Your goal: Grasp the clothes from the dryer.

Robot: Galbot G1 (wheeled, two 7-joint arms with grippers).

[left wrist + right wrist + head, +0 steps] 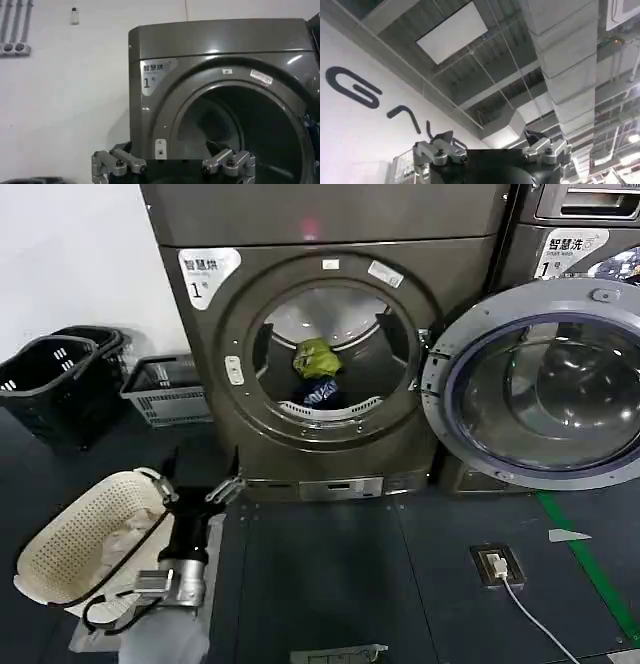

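The dryer [330,334] stands in front of me with its round door [545,384] swung open to the right. Inside the drum lie the clothes: a yellow-green piece [317,357] on top and a dark navy one [320,392] just below it. My left gripper [198,484] is low on the floor side, left of and below the porthole, open and holding nothing. In the left wrist view the left gripper [170,150] faces the dryer [220,90], both fingers spread wide. My right gripper [491,145] is open too and points up at a ceiling.
A white perforated basket [80,534] lies tilted beside my left arm. Black baskets [55,374] and a grey one [165,389] stand by the wall at left. A second machine [580,234] is behind the door. A floor socket with cable [497,564] sits at right.
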